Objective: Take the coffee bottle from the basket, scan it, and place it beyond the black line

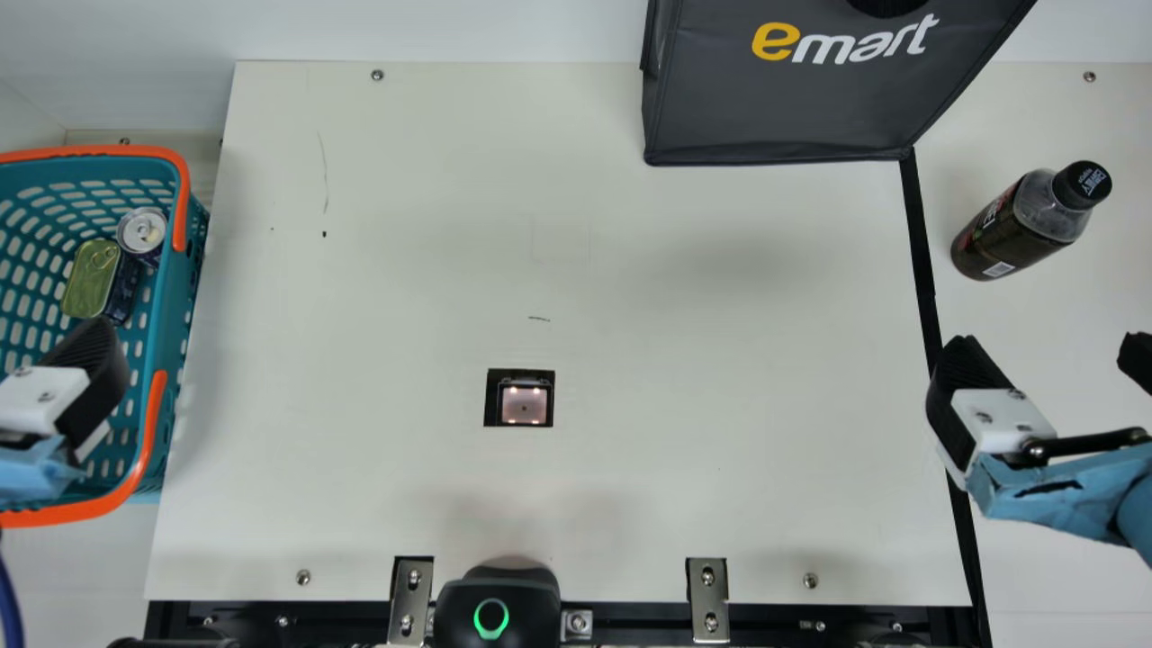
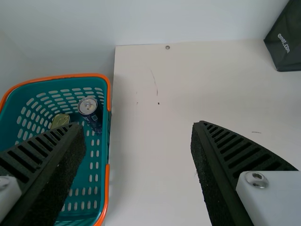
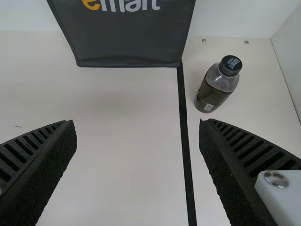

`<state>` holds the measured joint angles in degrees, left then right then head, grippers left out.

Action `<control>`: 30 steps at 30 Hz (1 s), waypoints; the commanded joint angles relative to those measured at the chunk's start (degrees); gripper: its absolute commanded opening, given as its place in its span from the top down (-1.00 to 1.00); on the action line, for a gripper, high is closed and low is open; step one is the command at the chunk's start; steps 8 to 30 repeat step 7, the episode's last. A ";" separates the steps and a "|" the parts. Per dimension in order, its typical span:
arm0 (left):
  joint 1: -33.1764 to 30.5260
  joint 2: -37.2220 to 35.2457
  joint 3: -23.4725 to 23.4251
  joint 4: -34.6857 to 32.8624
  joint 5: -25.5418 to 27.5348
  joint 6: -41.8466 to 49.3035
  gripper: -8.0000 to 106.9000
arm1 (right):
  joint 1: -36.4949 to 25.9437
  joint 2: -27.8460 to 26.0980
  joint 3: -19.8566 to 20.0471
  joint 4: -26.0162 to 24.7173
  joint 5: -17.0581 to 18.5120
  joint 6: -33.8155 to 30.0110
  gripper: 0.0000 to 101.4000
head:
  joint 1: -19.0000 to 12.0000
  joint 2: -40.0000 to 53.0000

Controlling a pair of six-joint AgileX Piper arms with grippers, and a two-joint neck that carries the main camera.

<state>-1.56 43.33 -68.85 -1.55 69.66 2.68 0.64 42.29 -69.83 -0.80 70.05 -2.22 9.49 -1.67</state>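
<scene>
Here in the main view's lower right your right gripper [image 3: 137,123] gapes wide and empty, and at the left edge your left gripper [image 2: 138,126] does likewise. Mid-frame, the scanner window [image 1: 524,403] is lit; you've probably got your scan, though it can't be confirmed. And upper right, your coffee bottle [image 1: 1008,225] stands beyond the black line [image 1: 923,261], placement done!

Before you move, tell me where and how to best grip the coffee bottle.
I'd grip the coffee bottle around its labelled body, below the sloping shoulder, coming from the table's near side with the open right gripper, one finger on either flank. It stands upright, cap up; the rounded, straighter body should probably hold better than the tapering shoulder.
</scene>
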 commanded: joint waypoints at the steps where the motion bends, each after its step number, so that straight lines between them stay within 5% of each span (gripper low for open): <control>1: 0.00 0.00 0.00 0.00 0.00 0.00 -0.71 | 0.00 0.00 0.00 0.00 0.00 0.00 -0.79 | -1.57 0.09; 30: 0.00 0.00 0.00 0.00 0.00 0.00 -0.71 | 0.00 0.00 0.00 0.00 0.00 0.00 -0.79 | -1.57 0.09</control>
